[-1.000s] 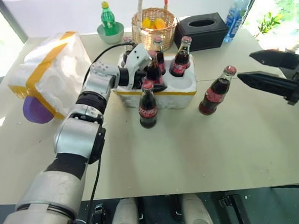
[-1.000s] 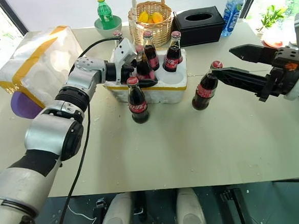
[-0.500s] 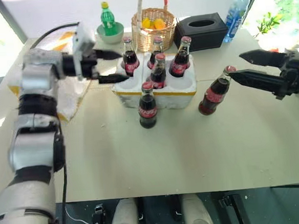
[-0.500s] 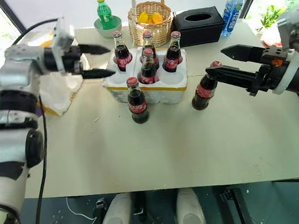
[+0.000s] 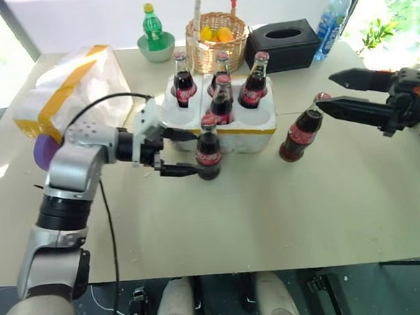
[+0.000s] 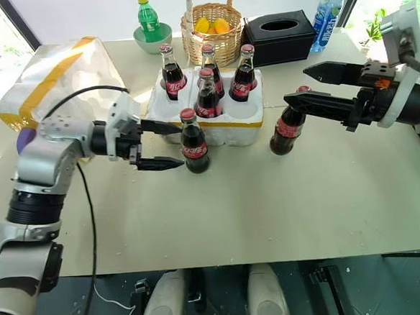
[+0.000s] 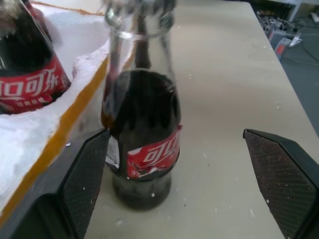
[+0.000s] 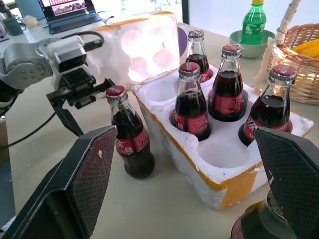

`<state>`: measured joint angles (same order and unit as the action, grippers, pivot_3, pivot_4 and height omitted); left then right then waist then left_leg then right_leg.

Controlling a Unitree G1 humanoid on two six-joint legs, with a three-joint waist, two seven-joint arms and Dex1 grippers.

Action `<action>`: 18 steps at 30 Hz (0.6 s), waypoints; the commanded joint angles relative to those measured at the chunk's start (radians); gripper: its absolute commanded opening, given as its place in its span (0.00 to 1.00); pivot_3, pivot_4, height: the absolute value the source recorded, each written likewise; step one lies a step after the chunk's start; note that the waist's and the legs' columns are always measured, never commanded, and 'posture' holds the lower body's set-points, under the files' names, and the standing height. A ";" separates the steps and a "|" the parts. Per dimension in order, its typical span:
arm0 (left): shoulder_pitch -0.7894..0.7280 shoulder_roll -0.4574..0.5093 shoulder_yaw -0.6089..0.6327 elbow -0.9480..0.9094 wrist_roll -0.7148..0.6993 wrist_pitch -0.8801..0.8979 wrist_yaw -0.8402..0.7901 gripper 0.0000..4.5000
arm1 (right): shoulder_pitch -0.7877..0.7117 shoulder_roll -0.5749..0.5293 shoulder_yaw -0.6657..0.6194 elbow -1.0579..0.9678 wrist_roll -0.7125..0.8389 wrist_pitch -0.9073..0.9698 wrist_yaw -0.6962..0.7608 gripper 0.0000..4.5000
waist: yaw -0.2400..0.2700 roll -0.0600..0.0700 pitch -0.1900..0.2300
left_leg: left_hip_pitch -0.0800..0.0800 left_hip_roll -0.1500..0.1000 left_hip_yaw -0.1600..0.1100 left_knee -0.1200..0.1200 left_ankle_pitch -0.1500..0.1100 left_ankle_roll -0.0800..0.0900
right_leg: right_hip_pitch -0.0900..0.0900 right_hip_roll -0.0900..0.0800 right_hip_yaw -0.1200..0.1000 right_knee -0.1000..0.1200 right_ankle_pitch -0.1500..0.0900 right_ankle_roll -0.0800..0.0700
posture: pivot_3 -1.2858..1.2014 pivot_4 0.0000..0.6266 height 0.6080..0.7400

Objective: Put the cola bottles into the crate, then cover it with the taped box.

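Four cola bottles (image 6: 207, 94) stand upright, caps up, in the crate (image 6: 206, 122). A fifth bottle (image 6: 194, 141) stands upright on the table (image 6: 271, 211) against the crate's front, between the spread fingers of the left gripper (image 6: 167, 144), which is open and not clamping it. The sixth bottle (image 6: 287, 123) leans, its cap tilted toward the right gripper (image 6: 313, 85), also open, whose lower finger seems to touch the cap. The taped box (image 6: 53, 82) lies behind the left arm, its purple patch mostly hidden.
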<state>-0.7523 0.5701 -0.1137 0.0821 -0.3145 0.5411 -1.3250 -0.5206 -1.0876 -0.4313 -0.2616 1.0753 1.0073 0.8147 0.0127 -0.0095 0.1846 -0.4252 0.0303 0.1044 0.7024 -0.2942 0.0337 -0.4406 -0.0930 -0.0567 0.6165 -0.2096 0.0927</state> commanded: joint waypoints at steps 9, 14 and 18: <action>-0.119 -0.142 -0.112 0.261 0.087 -0.129 0.055 0.99 | 0.009 0.005 -0.066 -0.054 0.047 0.025 -0.050 1.00 | 0.001 0.000 0.000 | 0.000 -0.001 0.000 0.000 0.000 0.000 | 0.000 0.000 0.000 0.000 0.000 0.000 | 0.52 0.24 1.00; -0.111 -0.131 -0.116 0.268 0.085 -0.125 0.019 0.87 | 0.005 0.008 -0.069 -0.051 0.052 0.020 -0.076 1.00 | 0.000 0.000 0.000 | 0.000 0.000 0.000 0.000 0.000 0.000 | 0.000 0.000 0.000 0.000 0.000 0.000 | 0.52 0.24 1.00; -0.119 -0.092 -0.074 0.194 0.018 -0.037 -0.022 0.63 | -0.010 0.008 -0.069 -0.038 0.061 0.019 -0.089 1.00 | 0.000 0.000 0.000 | 0.000 0.000 0.000 0.000 0.000 0.000 | -0.001 0.000 0.000 0.000 0.000 0.000 | 0.52 0.24 1.00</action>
<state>-0.8485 0.4675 -0.2325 0.3451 -0.2394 0.4820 -1.3225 -0.5078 -1.0768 -0.4549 -0.2901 1.1197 1.0371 0.7301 0.0127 -0.0095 0.1845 -0.4260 0.0305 0.1044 0.7024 -0.2943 0.0339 -0.4417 -0.0931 -0.0567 0.6164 -0.2096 0.0926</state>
